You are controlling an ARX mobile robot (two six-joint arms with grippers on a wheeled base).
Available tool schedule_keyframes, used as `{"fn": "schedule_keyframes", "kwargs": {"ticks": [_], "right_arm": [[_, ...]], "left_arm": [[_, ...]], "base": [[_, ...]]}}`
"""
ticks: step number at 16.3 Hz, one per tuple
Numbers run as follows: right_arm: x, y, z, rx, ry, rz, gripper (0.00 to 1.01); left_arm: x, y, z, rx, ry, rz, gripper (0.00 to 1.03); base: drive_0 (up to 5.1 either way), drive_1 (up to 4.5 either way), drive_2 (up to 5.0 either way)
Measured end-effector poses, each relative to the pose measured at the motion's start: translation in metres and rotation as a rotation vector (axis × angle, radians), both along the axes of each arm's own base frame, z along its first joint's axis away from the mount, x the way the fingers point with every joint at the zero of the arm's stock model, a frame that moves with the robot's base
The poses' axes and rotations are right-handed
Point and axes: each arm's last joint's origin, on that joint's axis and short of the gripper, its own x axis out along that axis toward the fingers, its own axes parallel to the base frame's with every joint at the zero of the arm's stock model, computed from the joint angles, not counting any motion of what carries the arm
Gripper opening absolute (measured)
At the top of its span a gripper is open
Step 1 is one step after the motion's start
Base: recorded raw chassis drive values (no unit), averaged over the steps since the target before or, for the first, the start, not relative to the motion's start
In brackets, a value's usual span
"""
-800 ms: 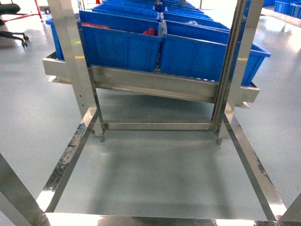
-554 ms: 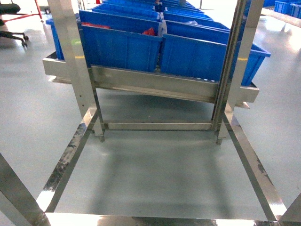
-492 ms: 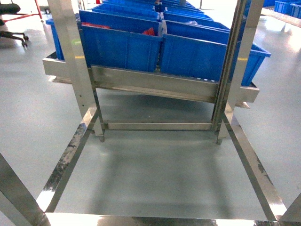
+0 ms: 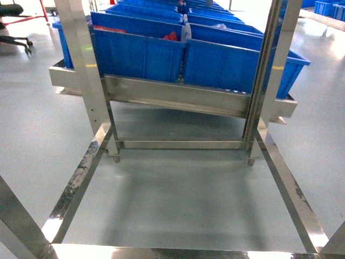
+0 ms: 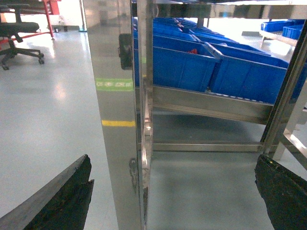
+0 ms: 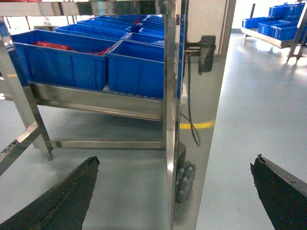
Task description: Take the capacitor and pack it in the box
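The left gripper (image 5: 172, 191) stands wide, its two dark fingers (image 5: 62, 201) far apart and holding nothing. The right gripper (image 6: 172, 191) is the same, wide and empty. Before both stands a steel frame (image 4: 81, 70), and at 12 o'clock blue bins (image 4: 140, 54) rest on its sloped shelf (image 4: 172, 97). Over the last second the head view shows almost no change, so the robot seems to wait. Neither capacitor nor box is in any view; picking, I judge, is not yet begun.
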Motion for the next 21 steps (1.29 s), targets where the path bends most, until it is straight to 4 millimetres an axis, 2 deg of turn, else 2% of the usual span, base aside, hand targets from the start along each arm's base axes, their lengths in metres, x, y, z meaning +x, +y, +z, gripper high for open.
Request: {"fn": "schedule_keyframes", "kwargs": {"ticks": [21], "right_arm": [[0.0, 0.0, 0.0, 0.0, 0.0, 0.0, 0.98]], "left_arm": [[0.0, 0.0, 0.0, 0.0, 0.0, 0.0, 0.98]], "base": [[0.0, 0.0, 0.0]]}}
